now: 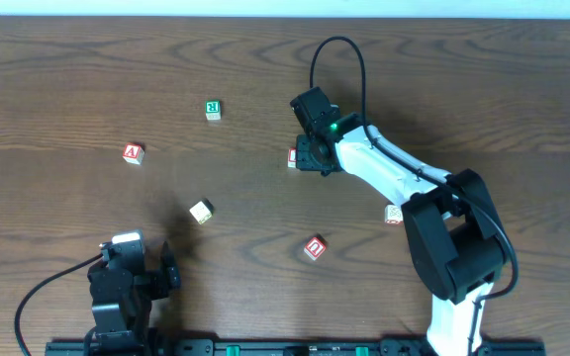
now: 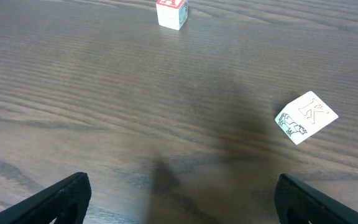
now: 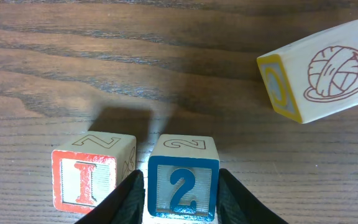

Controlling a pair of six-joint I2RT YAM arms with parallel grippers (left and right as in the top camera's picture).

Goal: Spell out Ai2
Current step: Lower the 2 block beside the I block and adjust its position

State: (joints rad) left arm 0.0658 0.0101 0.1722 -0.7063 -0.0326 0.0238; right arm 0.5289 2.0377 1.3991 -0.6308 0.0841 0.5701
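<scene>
The blue "2" cube [image 3: 183,180] stands on the table between the fingers of my right gripper [image 3: 182,199], which is not yet shut on it. The red "I" cube [image 3: 92,177] stands just left of it, almost touching; its edge shows beside the gripper in the overhead view [image 1: 293,158]. The right gripper [image 1: 312,155] hides the "2" cube from above. The red "A" cube [image 1: 133,152] lies far to the left and also shows in the left wrist view [image 2: 171,12]. My left gripper [image 2: 182,199] is open and empty, low near the front edge [image 1: 166,269].
A green "R" cube [image 1: 213,109] lies at the back. A pale "K" cube [image 1: 201,211] [image 2: 306,117] lies ahead of the left gripper. A red U-like cube [image 1: 314,247] and another cube [image 1: 393,214] lie near the right arm. A yarn-ball cube [image 3: 319,71] lies beyond the "2".
</scene>
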